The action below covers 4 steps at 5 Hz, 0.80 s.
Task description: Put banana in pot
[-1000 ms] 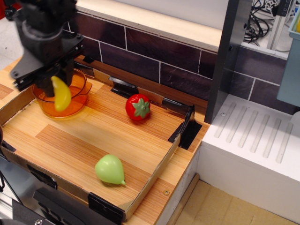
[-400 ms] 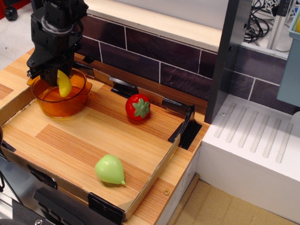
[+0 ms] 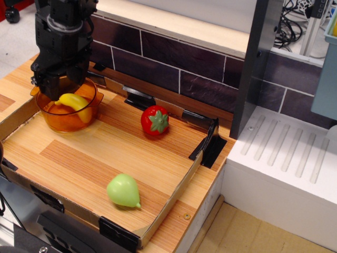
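Note:
The yellow banana lies on its side inside the orange translucent pot, at the back left of the wooden tray. My black gripper hangs just above the pot, over its back left rim. Its jaws stand apart and hold nothing, and the banana is free of them. The gripper body hides the far rim of the pot.
A red toy strawberry sits mid-tray to the right of the pot. A pale green pear-shaped toy lies near the tray's front edge. A dark tiled wall runs behind, and a white ribbed drainboard is at the right.
The banana was held upright in the gripper over the pot. Now it has been let go and lies flat inside the pot. The gripper has stayed above the pot.

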Tool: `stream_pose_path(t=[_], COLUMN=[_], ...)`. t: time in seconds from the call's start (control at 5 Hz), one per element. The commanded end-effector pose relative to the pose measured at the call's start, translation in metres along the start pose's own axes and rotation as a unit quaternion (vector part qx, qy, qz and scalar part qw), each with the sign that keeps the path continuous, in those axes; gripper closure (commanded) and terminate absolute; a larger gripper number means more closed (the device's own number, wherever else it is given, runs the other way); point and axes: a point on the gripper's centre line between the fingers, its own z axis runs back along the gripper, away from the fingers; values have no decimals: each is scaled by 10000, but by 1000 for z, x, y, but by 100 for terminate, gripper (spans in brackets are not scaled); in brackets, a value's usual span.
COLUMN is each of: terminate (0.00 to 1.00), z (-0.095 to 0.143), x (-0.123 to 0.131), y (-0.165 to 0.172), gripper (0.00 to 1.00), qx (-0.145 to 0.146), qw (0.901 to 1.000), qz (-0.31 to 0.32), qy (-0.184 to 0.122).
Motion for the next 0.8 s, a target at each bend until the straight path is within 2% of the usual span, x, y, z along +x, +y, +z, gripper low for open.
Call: stream_pose_path(t=[0.0, 0.2, 0.4, 0.6], terminate=[0, 0, 0, 100], z=[76, 77, 77, 77], x=[2, 0, 0, 0], y=[-16, -20, -20, -20], gripper=[0, 0, 0, 0], qx=[-679, -599, -599, -599], qw=[9975, 9967, 9967, 9967], qz=[189, -299, -299, -299], qy=[55, 458, 458, 458])
